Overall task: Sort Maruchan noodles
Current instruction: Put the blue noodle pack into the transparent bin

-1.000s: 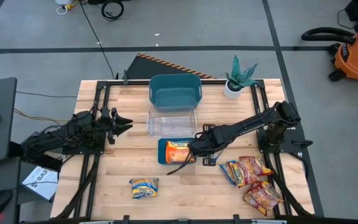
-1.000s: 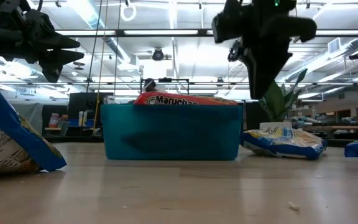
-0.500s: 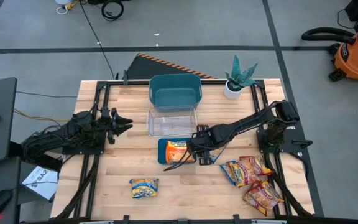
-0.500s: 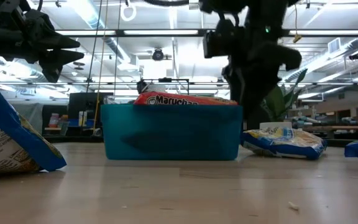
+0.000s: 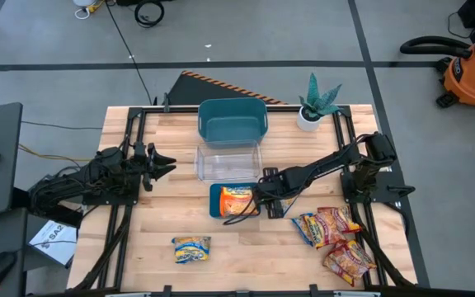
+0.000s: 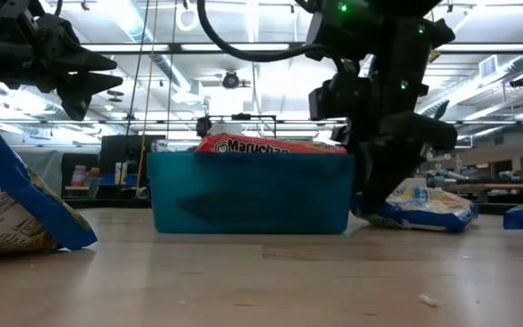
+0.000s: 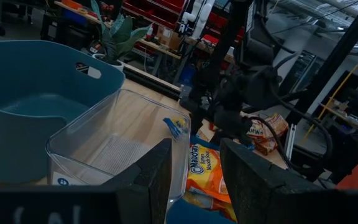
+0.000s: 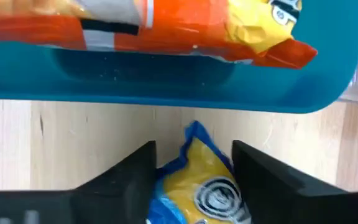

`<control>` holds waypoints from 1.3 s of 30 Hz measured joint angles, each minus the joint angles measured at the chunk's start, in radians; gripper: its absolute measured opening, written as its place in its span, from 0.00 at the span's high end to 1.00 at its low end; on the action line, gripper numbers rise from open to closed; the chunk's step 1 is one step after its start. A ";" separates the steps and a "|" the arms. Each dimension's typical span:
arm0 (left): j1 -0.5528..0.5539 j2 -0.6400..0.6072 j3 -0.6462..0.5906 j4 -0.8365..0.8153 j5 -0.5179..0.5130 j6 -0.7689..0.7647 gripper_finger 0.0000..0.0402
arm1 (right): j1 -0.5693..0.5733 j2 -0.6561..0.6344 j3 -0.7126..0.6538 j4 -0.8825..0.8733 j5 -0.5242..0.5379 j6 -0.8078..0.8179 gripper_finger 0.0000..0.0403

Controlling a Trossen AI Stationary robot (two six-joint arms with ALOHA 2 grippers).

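Observation:
A small teal bin (image 5: 214, 202) in the table's middle holds an orange Maruchan packet (image 5: 237, 198), which lies flat inside with its top above the rim (image 6: 271, 145). My right gripper (image 5: 260, 205) is open and stands low beside the bin's right wall (image 6: 375, 195). It is over the near end of a yellow-and-blue packet (image 8: 204, 186) that lies on the table (image 5: 306, 227). My left gripper (image 5: 170, 165) waits open at the left, raised, facing the clear bin (image 7: 104, 149). My right gripper comes from above, its open fingers (image 8: 135, 180) standing on either side of the yellow-and-blue packet's blue-edged end (image 8: 194, 134). I cannot tell whether they touch it. The packet lies on the table.
A larger teal bin (image 5: 233, 120) and a clear bin (image 5: 227, 161) stand behind the small one. A potted plant (image 5: 316, 103) is at the far right. More packets lie at the right (image 5: 340, 219) (image 5: 349, 260), and another yellow-and-blue one near the front (image 5: 191, 247).
My right gripper has gone down from above the small teal bin to table height beside its right wall. The orange packet stays in the bin.

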 joint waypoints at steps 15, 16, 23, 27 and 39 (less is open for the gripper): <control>0.000 0.000 0.000 0.000 0.000 0.000 0.65 | 0.000 0.000 0.058 -0.145 0.009 -0.015 0.96; 0.000 0.000 0.000 0.000 0.000 0.000 0.65 | 0.000 0.000 0.082 -0.188 0.026 -0.015 0.95; 0.000 0.000 0.000 0.000 0.000 0.000 0.65 | 0.000 0.000 0.287 -0.469 0.173 -0.024 0.96; 0.000 0.000 0.000 0.000 0.000 0.000 0.65 | 0.000 0.000 0.402 -0.613 0.293 -0.027 0.98; 0.000 0.000 0.000 0.000 0.000 0.000 0.65 | -0.004 0.000 0.721 -0.768 0.489 -0.100 0.97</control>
